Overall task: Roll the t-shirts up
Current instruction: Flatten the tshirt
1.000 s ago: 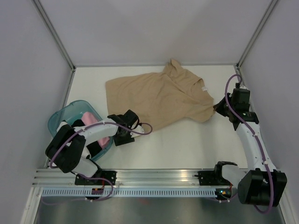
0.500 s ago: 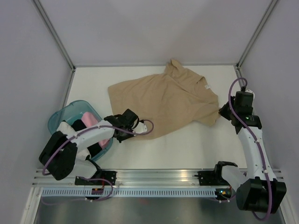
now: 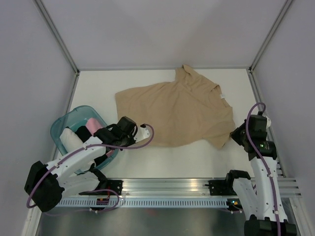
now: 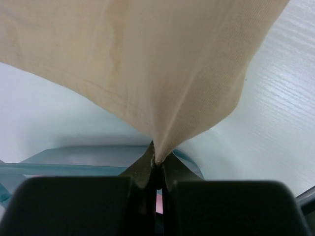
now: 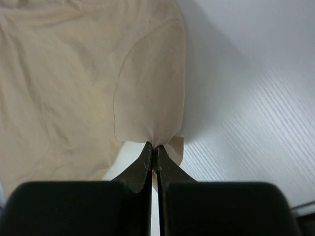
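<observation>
White tabletop (image 3: pixel 162 162), boxed in by pale panels, carries the tan t-shirt (image 3: pixel 172 110) spread wide across its middle, its small neck label (image 3: pixel 222 96) toward the right.

You will notice the change at the left side first. A second ago the left gripper (image 4: pixel 156 167) stood open beside the shirt's near-left edge; now its jaws are pressed together on that edge, and the left wrist view shows the cloth drawn to a pinched peak between the fingertips, fanning upward from there. The right arm has also drawn back toward its base, and the shirt has slid only slightly nearer and to the right.

The right gripper (image 5: pixel 156 150) is likewise clamped on cloth: its fingers meet on a small tuck at the shirt's near-right corner, with bare table just beside it.

Read this as both near corners secured. You now have the shirt held at two points, which should let you pull it taut and flatten it. The rolling itself has not begun, as no part of the tan shirt is turned over.

At the left, the translucent teal basket (image 3: pixel 59 130) holds a pink rolled bundle (image 3: pixel 93 124) and a white rolled bundle (image 3: pixel 71 136), so those look finished.
</observation>
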